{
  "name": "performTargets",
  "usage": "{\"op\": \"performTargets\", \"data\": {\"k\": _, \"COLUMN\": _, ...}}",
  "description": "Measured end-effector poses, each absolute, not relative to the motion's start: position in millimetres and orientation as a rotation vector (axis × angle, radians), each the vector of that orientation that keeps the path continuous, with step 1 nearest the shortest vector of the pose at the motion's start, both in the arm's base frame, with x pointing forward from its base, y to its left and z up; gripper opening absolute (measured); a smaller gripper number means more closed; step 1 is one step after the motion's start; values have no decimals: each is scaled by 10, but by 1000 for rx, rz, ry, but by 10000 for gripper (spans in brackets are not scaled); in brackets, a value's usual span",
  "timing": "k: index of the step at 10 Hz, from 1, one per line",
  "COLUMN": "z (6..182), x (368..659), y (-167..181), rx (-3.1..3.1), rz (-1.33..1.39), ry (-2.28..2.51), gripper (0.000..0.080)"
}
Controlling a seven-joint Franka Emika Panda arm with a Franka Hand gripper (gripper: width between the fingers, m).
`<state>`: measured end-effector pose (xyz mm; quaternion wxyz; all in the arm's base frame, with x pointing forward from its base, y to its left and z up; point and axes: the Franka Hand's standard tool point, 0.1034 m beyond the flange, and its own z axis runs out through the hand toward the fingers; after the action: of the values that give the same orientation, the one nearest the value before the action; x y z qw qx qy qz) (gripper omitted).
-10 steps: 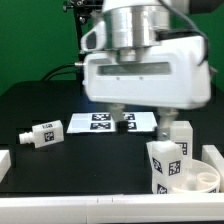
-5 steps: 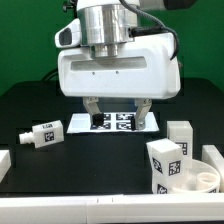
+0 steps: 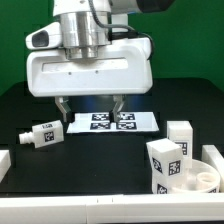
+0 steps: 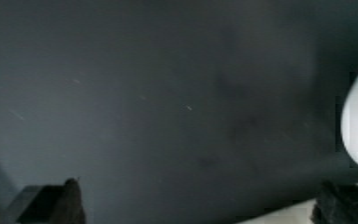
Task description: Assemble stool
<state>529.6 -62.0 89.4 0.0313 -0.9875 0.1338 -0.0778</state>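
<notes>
The fingers (image 3: 118, 104) hang spread wide and empty above the black desk (image 3: 190, 105), near the marker board (image 3: 135, 122). The stool's parts are loose: a lying leg (image 3: 42, 134) at the exterior view's left, and at its right a rear leg (image 3: 180, 135), a front leg (image 3: 166, 160) and the seat ring (image 3: 207, 181) close together.

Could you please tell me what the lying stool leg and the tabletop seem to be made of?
The lying stool leg looks like white plastic, smooth and matte: even colour, blocky moulded edges. The tabletop seems a black matte sheet or cloth; no glare shows, so I cannot tell which.
</notes>
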Motion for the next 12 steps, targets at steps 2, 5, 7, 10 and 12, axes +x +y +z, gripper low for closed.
{"op": "performTargets", "data": {"k": 2, "z": 882, "x": 5288, "y": -633, "rx": -3073, "rz": -253, "ry": 255, "gripper": 649}}
{"op": "performTargets", "data": {"k": 5, "z": 845, "x": 5223, "y": -688, "rx": -3101, "rz": -213, "ry": -259, "gripper": 649}}
{"op": "performTargets", "data": {"k": 7, "z": 765, "x": 5039, "y": -755, "rx": -3042, "rz": -129, "ry": -724, "gripper": 649}}
{"op": "performTargets", "data": {"k": 10, "z": 818, "x": 5016, "y": -924, "rx": -3001, "rz": -135, "ry": -939, "gripper": 649}}
{"op": "performTargets", "data": {"k": 12, "z": 811, "x": 5008, "y": -954, "rx": -2936, "rz": -112, "ry": -1182, "gripper": 649}}
